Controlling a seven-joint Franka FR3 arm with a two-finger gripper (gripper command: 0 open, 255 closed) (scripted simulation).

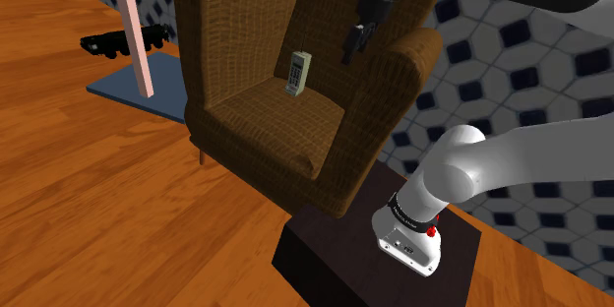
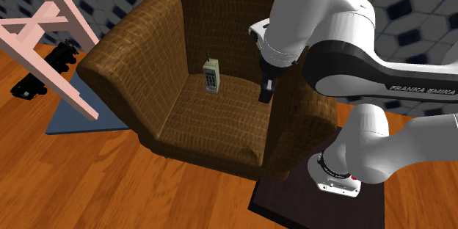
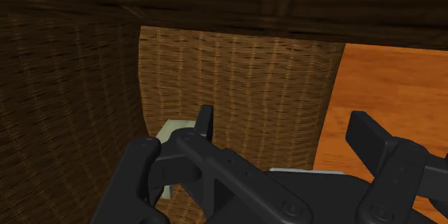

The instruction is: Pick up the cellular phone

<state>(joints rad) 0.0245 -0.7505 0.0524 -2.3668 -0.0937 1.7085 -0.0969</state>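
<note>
Your gripper (image 1: pixel 354 42) hangs open above the seat of a brown woven armchair (image 1: pixel 258 133), close to the inner face of the armrest. It is holding nothing. In the wrist view its two black fingers (image 3: pixel 204 123) stand well apart with only seat fabric and floor between them.

The phone (image 1: pixel 298 72) is not between them. It is a pale, boxy handset with a dark keypad and a short antenna, standing nearly upright on the seat and leaning back against the backrest. From your gripper it sits off to one side and a little lower, near but clearly apart. It is to the left of the gripper in both the shoulder view and the second exterior view. In the wrist view a pale corner of the phone peeks out just behind one finger.

Beyond the armchair from the gripper, well apart, a pink chair (image 1: pixel 138 30) stands on a blue mat (image 1: pixel 133 93). A black object (image 1: pixel 123 41), too small to identify, lies beside it. Below the gripper the arm's dark stand (image 1: pixel 335 266) rests on the wooden floor (image 1: pixel 98 207), touching the armchair's front corner.
</note>
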